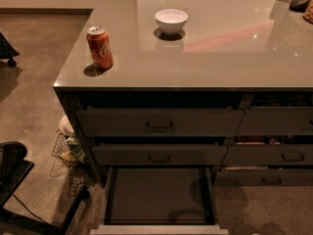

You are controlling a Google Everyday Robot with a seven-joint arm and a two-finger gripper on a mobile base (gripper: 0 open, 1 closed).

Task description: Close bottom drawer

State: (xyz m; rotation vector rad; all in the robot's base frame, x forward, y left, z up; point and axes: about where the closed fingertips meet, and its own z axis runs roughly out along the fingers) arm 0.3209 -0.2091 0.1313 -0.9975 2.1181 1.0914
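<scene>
The bottom drawer (159, 195) is pulled out wide at the bottom centre of the camera view. It shows a plain dark flat interior and a pale front rim (159, 229) along the picture's lower edge. Above it sit two similar wide drawer fronts, the middle one (159, 154) and the top one (159, 123), both pushed in. My gripper is not in view, and no fingers show anywhere near the drawer.
A red soda can (100, 47) and a white bowl (171, 21) stand on the grey countertop (220, 58). Narrower drawers (274, 155) stack at the right. A wire basket with items (68, 148) sits on the floor at left. A black object (12, 168) stands at bottom left.
</scene>
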